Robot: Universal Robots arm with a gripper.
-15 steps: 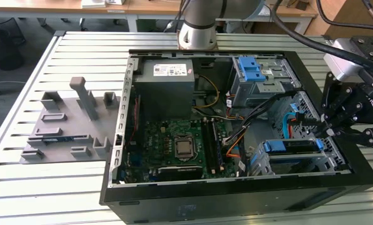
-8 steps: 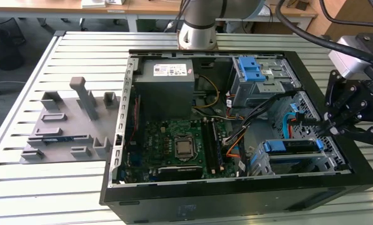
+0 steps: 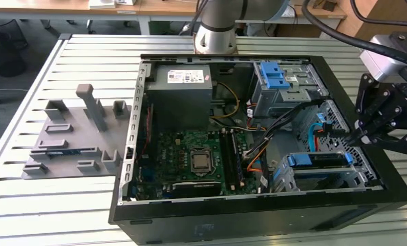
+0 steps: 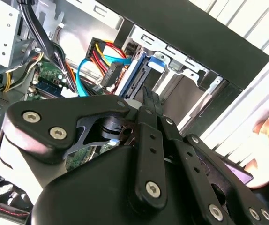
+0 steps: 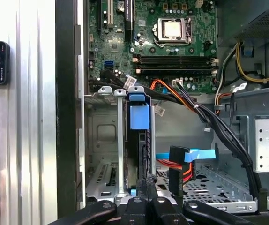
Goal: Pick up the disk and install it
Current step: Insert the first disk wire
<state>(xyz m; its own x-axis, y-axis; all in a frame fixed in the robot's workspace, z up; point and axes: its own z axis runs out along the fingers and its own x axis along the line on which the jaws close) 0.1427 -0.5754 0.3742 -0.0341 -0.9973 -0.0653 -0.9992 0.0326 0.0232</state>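
Inside the open computer case (image 3: 258, 215), at its near corner on the exterior view's right, the disk (image 3: 317, 160) stands on edge in its blue frame within the drive cage (image 3: 340, 179). Its long axis runs along the cage slot, straight away from the gripper (image 5: 146, 185) in the first wrist view. The jaws look pressed together, right at the disk's (image 5: 139, 140) near edge, pinching nothing I can make out. Beyond the case's right wall, the arm reaches over it, wrist pointing almost straight down.
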